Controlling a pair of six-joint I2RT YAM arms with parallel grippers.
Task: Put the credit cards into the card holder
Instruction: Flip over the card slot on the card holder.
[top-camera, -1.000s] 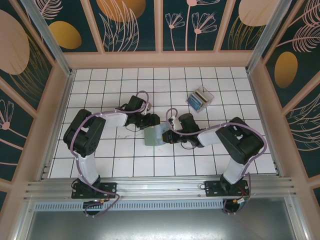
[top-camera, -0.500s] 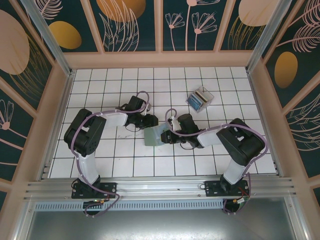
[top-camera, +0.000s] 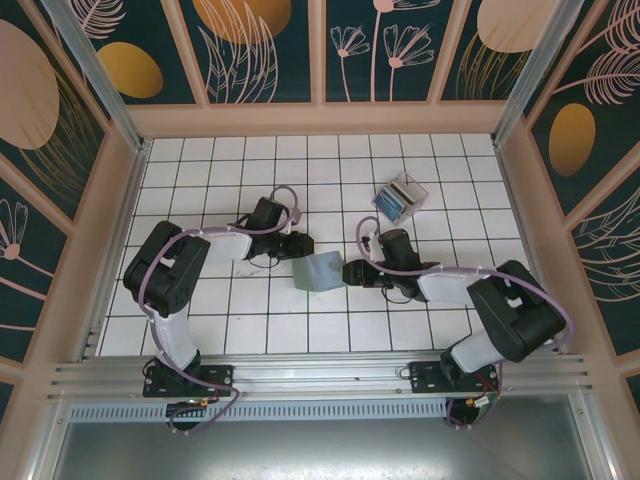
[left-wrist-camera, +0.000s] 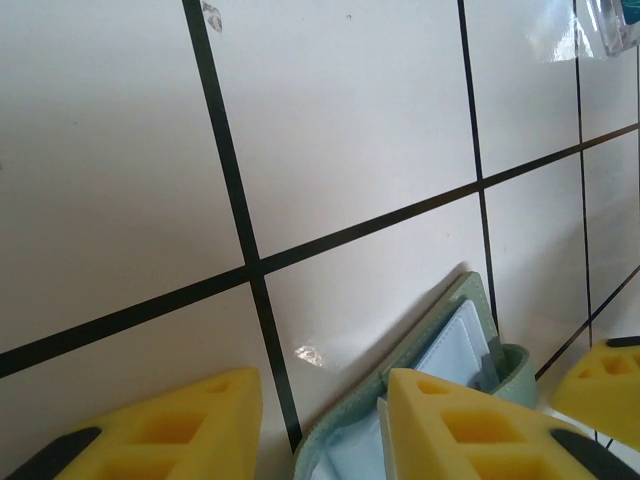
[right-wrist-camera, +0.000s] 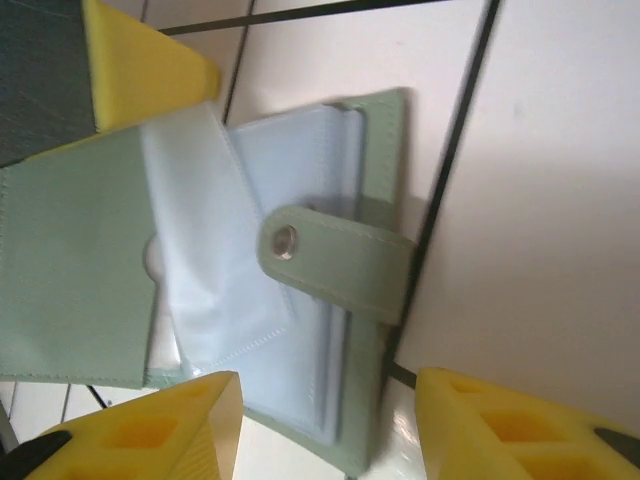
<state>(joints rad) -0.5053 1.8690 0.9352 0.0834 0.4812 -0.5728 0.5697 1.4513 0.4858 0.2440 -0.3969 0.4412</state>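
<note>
The card holder (top-camera: 318, 271) lies on the tiles between both arms, grey-green, with clear pockets and a snap strap (right-wrist-camera: 335, 260) facing up. My left gripper (top-camera: 299, 247) is at its upper left edge and open. One yellow finger (left-wrist-camera: 470, 420) rests over the card holder (left-wrist-camera: 440, 350), and bare tile shows in the gap (left-wrist-camera: 320, 385). My right gripper (top-camera: 351, 272) stands open at the right edge (right-wrist-camera: 328, 385), straddling the card holder's rim (right-wrist-camera: 375, 330) without gripping it. The credit cards (top-camera: 397, 201), blue and white, stand in a clear box.
The clear plastic box (top-camera: 401, 198) sits on the tiles behind the right gripper, about two tiles from the card holder. Patterned walls fence the floor at the back and both sides. A metal rail (top-camera: 320, 375) runs along the near edge.
My right gripper has opened, let go of the card holder and drawn back to the right. The card holder has settled flatter. My left gripper has narrowed and stayed at the upper left edge.
</note>
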